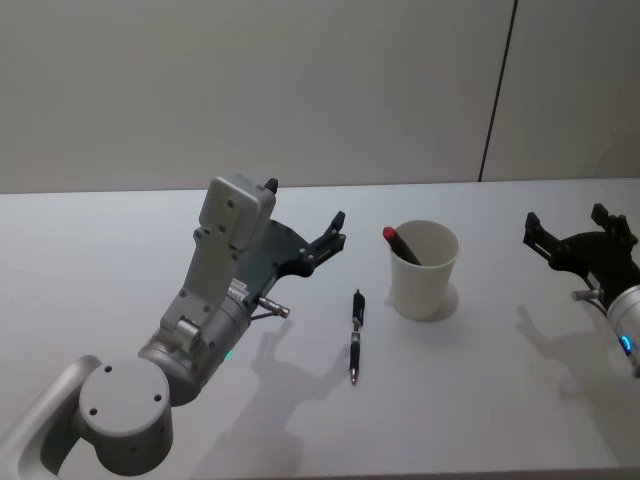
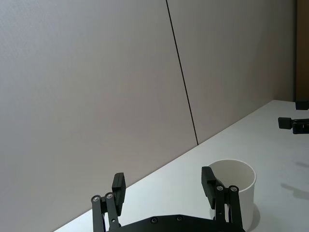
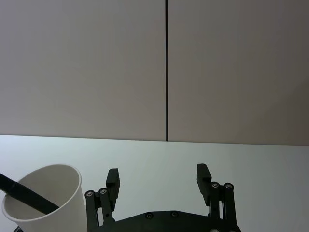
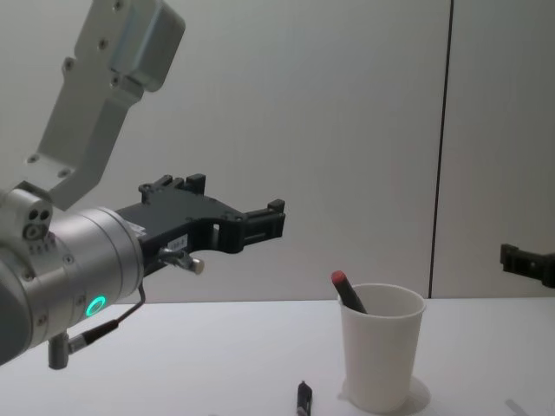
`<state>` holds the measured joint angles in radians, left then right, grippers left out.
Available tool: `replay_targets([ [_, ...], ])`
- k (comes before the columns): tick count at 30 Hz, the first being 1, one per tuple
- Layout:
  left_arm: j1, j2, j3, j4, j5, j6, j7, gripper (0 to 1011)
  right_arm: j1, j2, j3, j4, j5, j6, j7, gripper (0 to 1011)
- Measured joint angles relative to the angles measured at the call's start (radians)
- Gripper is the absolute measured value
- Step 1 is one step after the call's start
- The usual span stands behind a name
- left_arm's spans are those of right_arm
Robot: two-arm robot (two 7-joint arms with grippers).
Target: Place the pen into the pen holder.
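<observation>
Two pens, one paper cup, both grippers wide open and empty.

The pen holder (image 1: 424, 272), one tapered white paper cup with a rolled rim, stands upright on the smooth, matte white table (image 1: 120, 240). One slim dark red-ended pen (image 1: 401, 245) leans inside it, red end up above the rim. A second slim black pen (image 1: 356, 336) lies flat on the table just left of the cup, apart from it. The left gripper (image 2: 163, 180), black with angular fingers, hangs above the table left of the cup. The right gripper (image 3: 157, 173) is well off to the cup's right.
</observation>
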<state>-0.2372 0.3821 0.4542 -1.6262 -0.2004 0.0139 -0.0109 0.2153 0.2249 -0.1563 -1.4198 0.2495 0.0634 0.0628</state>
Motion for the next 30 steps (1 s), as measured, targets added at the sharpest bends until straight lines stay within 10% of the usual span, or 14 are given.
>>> replay_targets([
  [30,0.000,0.000,0.000,0.000,0.000,0.000,0.000,1000,0.000,0.000,0.000,0.001,0.000,0.000,0.000,1002],
])
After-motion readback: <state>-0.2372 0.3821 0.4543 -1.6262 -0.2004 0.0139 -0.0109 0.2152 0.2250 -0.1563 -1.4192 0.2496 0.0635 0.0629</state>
